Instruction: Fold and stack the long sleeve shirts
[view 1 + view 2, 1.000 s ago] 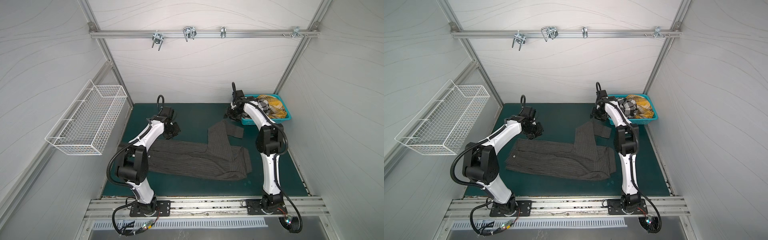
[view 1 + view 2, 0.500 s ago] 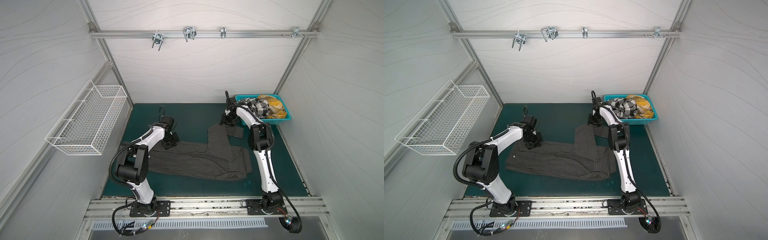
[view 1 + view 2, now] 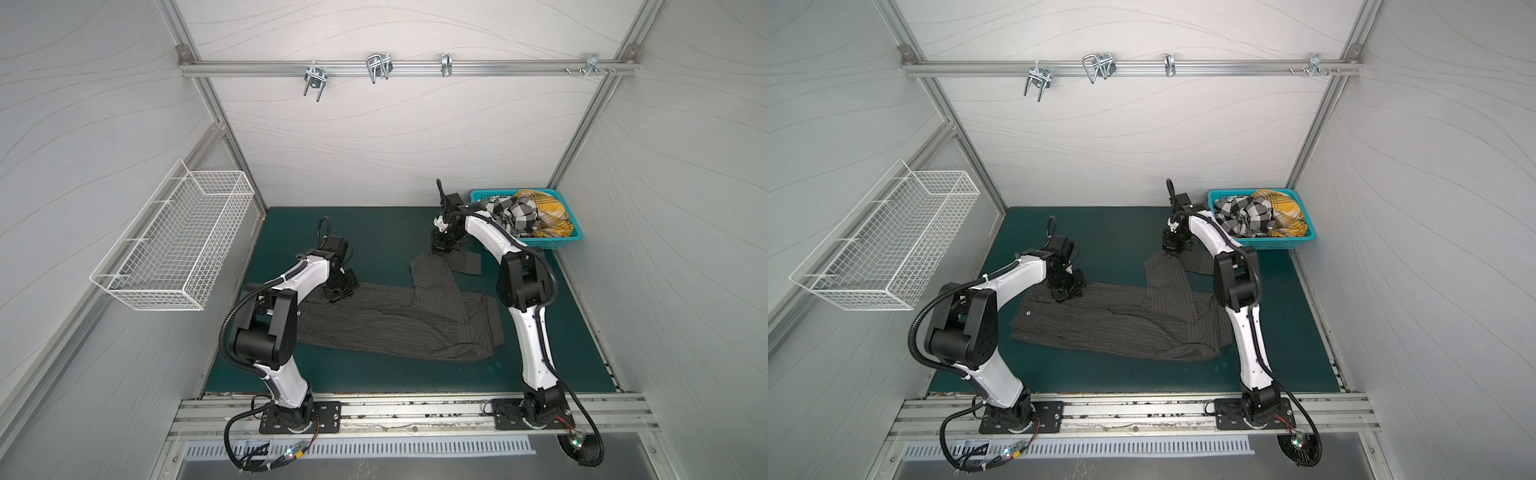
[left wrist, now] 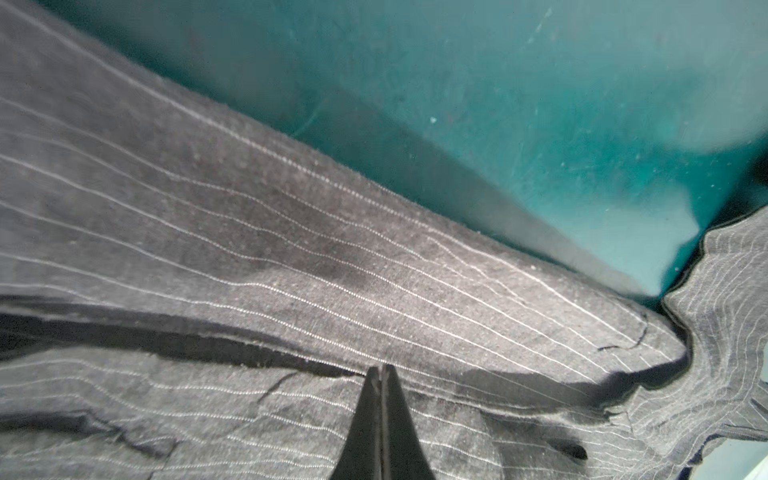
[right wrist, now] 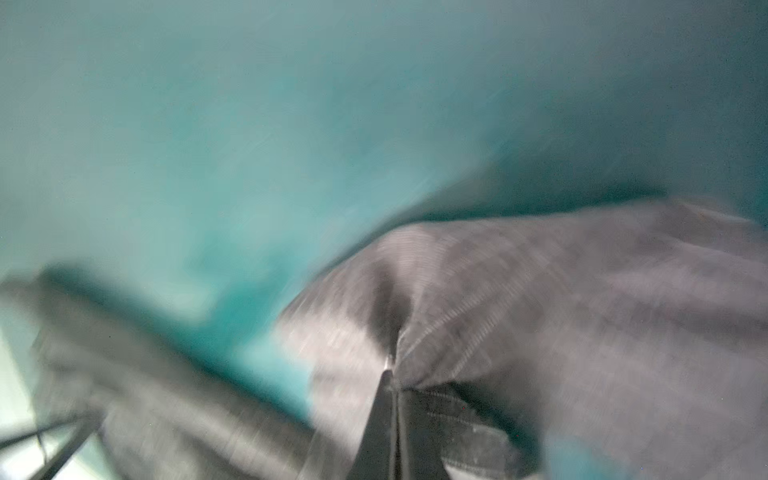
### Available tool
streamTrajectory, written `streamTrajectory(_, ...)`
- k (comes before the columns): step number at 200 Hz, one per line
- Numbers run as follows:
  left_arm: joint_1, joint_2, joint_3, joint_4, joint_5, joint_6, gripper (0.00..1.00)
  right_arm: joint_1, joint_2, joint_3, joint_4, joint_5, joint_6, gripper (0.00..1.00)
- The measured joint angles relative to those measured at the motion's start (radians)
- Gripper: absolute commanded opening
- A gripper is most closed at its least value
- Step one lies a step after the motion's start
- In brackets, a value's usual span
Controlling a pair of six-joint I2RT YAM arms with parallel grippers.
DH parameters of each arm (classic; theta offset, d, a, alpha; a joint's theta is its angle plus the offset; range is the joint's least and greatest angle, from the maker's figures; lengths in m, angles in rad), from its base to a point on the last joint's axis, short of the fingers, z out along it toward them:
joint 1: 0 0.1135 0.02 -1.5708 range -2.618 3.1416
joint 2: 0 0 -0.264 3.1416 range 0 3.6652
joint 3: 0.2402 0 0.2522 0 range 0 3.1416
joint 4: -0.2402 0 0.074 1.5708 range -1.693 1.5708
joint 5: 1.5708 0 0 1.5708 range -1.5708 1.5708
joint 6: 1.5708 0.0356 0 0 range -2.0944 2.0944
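Charcoal pinstripe shirt (image 3: 395,328) lay part-folded on the green table (image 3: 374,237). Left hand (image 4: 381,376) was closed, tips on a fold; grip on cloth unclear. Right hand (image 5: 392,374) was closed, pinching the puckered sleeve end near the teal basket (image 3: 482,193), which held the check shirt (image 3: 515,214) and plaid shirt (image 3: 548,212).

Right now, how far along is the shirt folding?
Done: shirt body folded lengthwise, nothing stacked. In hand: the pinstriped shirt lies part-folded on the mat; the right fingers pinch its sleeve, and the left fingers, shut, sit at its far edge. Left: checked shirt and yellow plaid shirt, both heaped in the basket.
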Motion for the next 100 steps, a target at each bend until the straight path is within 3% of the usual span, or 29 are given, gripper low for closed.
streamTrajectory(42,0.000,-0.038,-0.004,0.019,0.019,-0.034,0.01,0.143,-0.411,-0.296,0.089,-0.010,0.006,0.00)
streamTrajectory(76,0.000,-0.072,-0.004,0.021,0.026,-0.041,0.17,0.172,-0.669,-0.628,0.173,-0.023,0.068,0.00)
streamTrajectory(100,-0.004,-0.073,-0.004,0.020,0.026,-0.040,0.29,0.180,-0.766,-0.912,0.218,-0.016,0.113,0.00)
